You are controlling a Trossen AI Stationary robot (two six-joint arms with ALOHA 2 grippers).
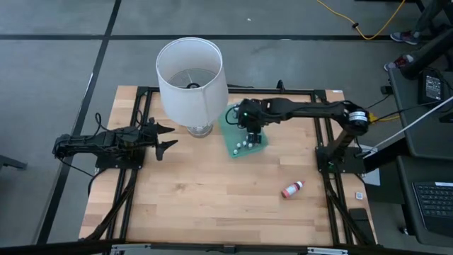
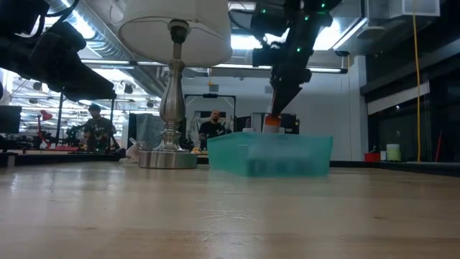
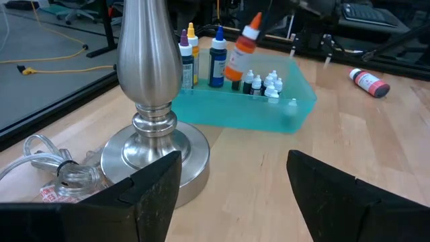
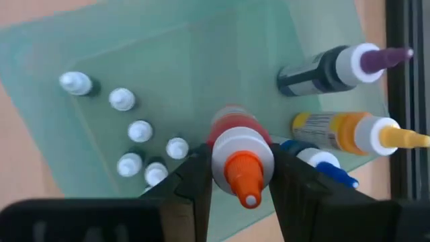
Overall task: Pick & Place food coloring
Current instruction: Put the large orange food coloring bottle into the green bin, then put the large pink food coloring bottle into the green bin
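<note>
Several tiny white-capped food coloring bottles [image 4: 139, 130] [image 3: 266, 83] stand upright in the translucent green tray [image 1: 231, 129] [image 2: 273, 162]. Taller bottles with purple, yellow and blue nozzles [image 4: 349, 101] stand in the tray beside them. My right gripper [image 4: 240, 176] [image 1: 253, 130] is over the tray, shut on an orange-nozzled bottle [image 3: 242, 44]. A red bottle [image 1: 292, 189] lies on its side on the table, toward the right. My left gripper [image 1: 165, 139] [image 3: 232, 183] waits open at the left, next to the lamp base. My right gripper pinches the orange-nozzled bottle by its white collar [image 4: 236, 146], just below the nozzle, one finger [image 4: 195, 176] on each side. The fingers come from above, pointing down. The bottle hangs tilted over the tray; whether its base touches the tray floor I cannot tell.
A table lamp with a big white shade [image 1: 191, 76] and a metal base [image 3: 152, 138] stands left of the tray, its cord [image 3: 47, 158] coiled beside the base. Bare wood [image 1: 205, 198] covers the near half. Dark frame rails [image 1: 333, 177] border the table. People [image 2: 97, 129] show in the room behind.
</note>
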